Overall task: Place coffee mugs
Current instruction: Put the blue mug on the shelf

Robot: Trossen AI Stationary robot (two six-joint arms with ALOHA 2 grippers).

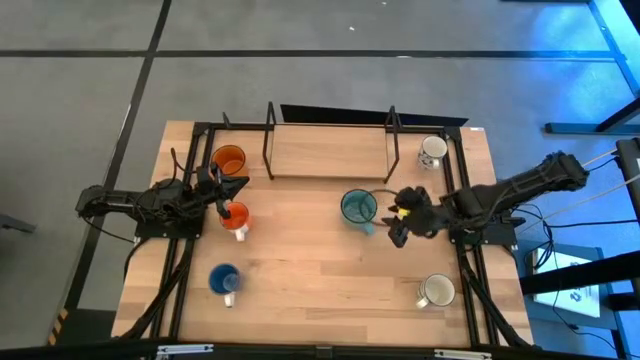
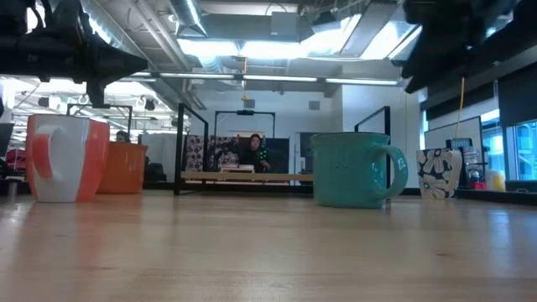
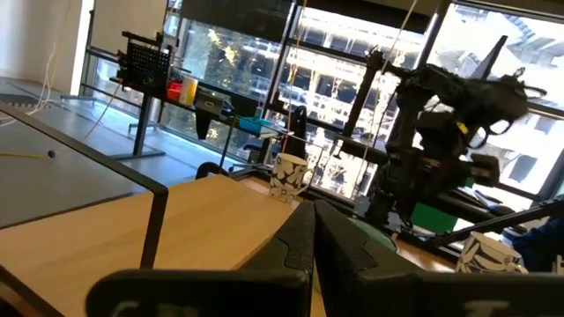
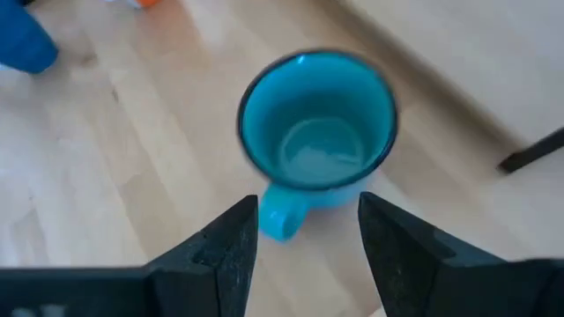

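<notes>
The teal mug (image 4: 317,132) stands upright mid-counter (image 1: 320,290), its handle toward the right gripper (image 4: 308,238), whose fingers gape just beside it, while the left gripper (image 1: 222,205), fingers pressed together, hovers over the smaller orange mug (image 1: 237,218).

High view looks straight down; low view sits level on the table (image 2: 268,252); both share the teal mug (image 1: 358,207).

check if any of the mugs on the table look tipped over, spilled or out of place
Nothing stands out. The teal ceramic mug, small orange-and-white mug, larger orange mug, blue mug and two white mugs all stand upright on the wooden table, with no spill visible.
</notes>
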